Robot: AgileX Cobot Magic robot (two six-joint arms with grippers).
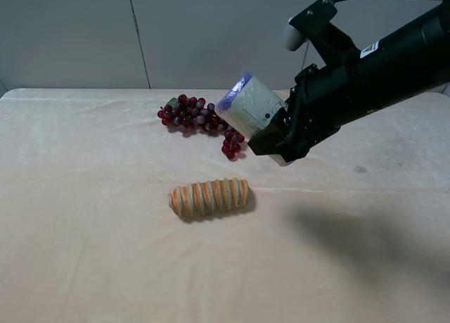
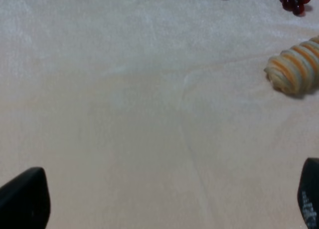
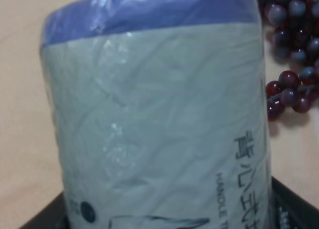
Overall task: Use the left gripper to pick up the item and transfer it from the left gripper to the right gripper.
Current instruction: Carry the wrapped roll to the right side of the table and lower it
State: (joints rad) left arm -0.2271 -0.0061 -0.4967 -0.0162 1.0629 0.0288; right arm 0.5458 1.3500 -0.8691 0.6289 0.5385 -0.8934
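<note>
Above the table [image 1: 84,196], the right gripper [image 1: 275,141] is clamping the item [image 1: 249,106], which is pointing toward the grapes [image 1: 193,114]; the left gripper [image 2: 167,201] is gaping empty, well apart.

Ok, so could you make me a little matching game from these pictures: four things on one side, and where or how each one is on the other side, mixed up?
Things:
1. item
2. roll
3. grapes
4. left gripper

Places and states:
A. open, holding nothing
B. lying near the middle of the cloth
C. held up off the cloth in the right gripper
D. lying at the far side of the cloth

Pairs: 1-C, 2-B, 3-D, 4-A.
</note>
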